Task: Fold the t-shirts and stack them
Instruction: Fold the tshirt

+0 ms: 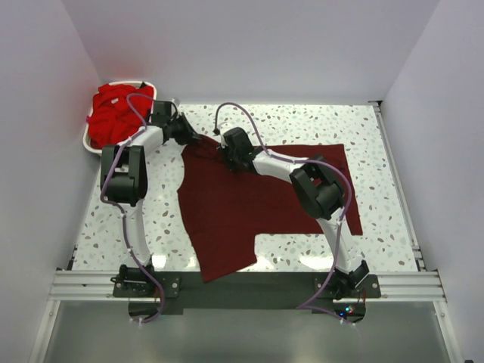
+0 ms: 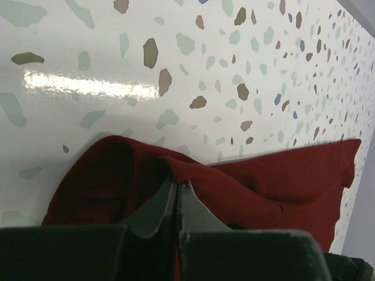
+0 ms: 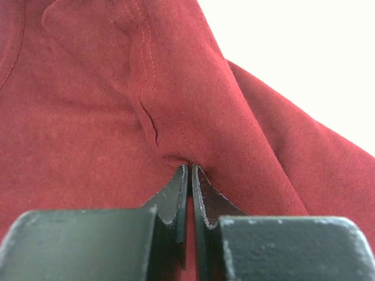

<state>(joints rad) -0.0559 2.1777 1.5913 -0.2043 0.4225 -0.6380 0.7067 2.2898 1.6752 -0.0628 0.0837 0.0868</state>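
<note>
A dark maroon t-shirt (image 1: 234,204) lies spread over the middle of the speckled table. My left gripper (image 1: 189,138) is shut on its far left corner; in the left wrist view the cloth (image 2: 246,187) bunches over the closed fingertips (image 2: 177,186). My right gripper (image 1: 231,159) sits close beside it on the shirt's far edge, shut on a pinch of maroon cloth (image 3: 117,117), which puckers at the tips (image 3: 190,170). Bright red t-shirts (image 1: 113,112) are heaped in the basket at the far left.
A white slotted basket (image 1: 89,144) stands in the far left corner against the wall. White walls close the table on the left, the back and the right. The shirt's near sleeve reaches over the front rail (image 1: 227,283). Bare tabletop (image 1: 370,144) lies to the right.
</note>
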